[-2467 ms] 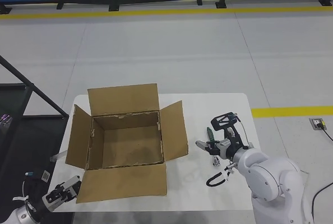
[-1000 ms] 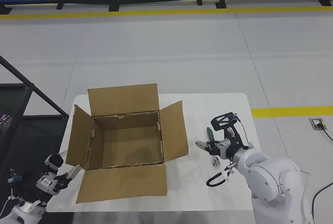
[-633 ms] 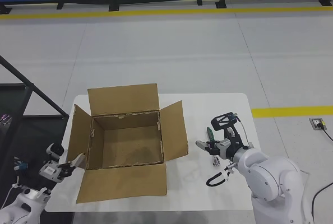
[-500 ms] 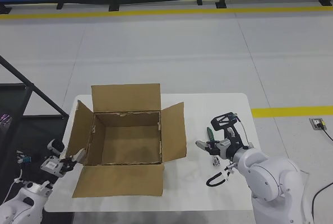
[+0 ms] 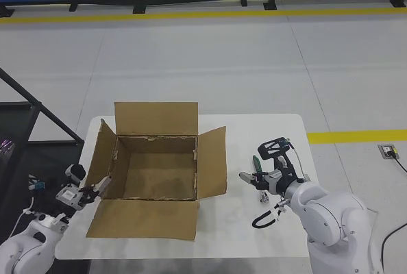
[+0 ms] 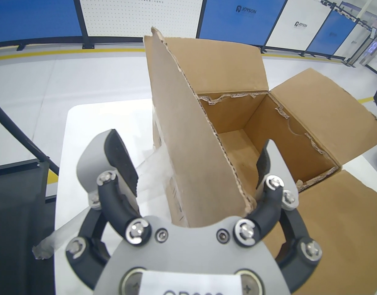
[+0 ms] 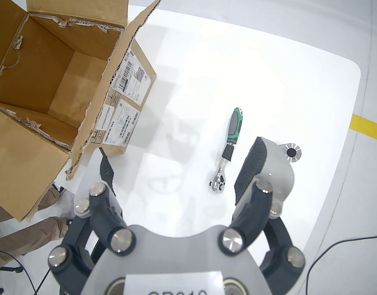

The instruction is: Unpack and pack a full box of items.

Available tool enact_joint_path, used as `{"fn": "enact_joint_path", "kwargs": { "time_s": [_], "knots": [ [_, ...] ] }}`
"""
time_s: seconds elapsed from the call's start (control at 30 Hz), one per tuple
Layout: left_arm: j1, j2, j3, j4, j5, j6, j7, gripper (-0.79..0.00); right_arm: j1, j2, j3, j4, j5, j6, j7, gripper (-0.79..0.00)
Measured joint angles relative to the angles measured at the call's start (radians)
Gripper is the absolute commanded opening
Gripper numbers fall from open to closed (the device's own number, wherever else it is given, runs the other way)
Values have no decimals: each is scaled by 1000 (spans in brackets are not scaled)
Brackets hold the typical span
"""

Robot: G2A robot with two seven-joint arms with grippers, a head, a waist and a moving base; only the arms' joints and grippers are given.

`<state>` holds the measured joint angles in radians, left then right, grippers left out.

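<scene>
On the white table point(image 5: 272, 127), open box point(image 5: 155, 177), ratchet point(image 7: 228, 151); yellow-lined floor point(image 5: 224, 61) around.

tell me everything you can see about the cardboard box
The cardboard box is brown corrugated board, open at the top, with four flaps spread and ragged torn paper along the rim. Its bare floor shows. White printed labels sit on the outer wall facing the ratchet. It stands upright on the white table, toward the left side. The left gripper, open, straddles the near corner of the left flap, which stands nearly upright.
</scene>
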<state>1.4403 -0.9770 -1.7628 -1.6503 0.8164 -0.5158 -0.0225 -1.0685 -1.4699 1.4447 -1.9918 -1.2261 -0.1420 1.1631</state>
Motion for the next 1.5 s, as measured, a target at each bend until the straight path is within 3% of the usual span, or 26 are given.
{"fn": "enact_joint_path", "kwargs": {
  "time_s": [0.17, 0.33, 0.47, 0.77, 1.0, 1.4, 1.5],
  "knots": [
    [38, 1, -37, -20, -62, -35, -17, 0, -33, 7, 18, -66, -22, -2, -45, 0],
    [83, 2, -91, -23, -153, -73, -41, 0, -20, 13, 25, -78, -47, 29, -3, 0],
    [130, 3, -150, -19, -249, -111, -56, 0, 71, 15, -7, 53, -44, 40, 88, 0],
    [237, 2, -254, -24, -531, -212, -114, 0, 253, 15, -38, 425, -40, 90, 121, 0],
    [302, -4, -264, -42, -625, -230, -155, 0, 266, 19, -23, 463, -41, 125, 139, 0],
    [302, -4, -264, -43, -625, -229, -154, 0, 263, 19, -25, 467, -42, 121, 133, 0],
    [302, -5, -255, -53, -620, -218, -165, 0, 266, 21, -52, 531, -72, 92, 94, 0]
  ]
}}
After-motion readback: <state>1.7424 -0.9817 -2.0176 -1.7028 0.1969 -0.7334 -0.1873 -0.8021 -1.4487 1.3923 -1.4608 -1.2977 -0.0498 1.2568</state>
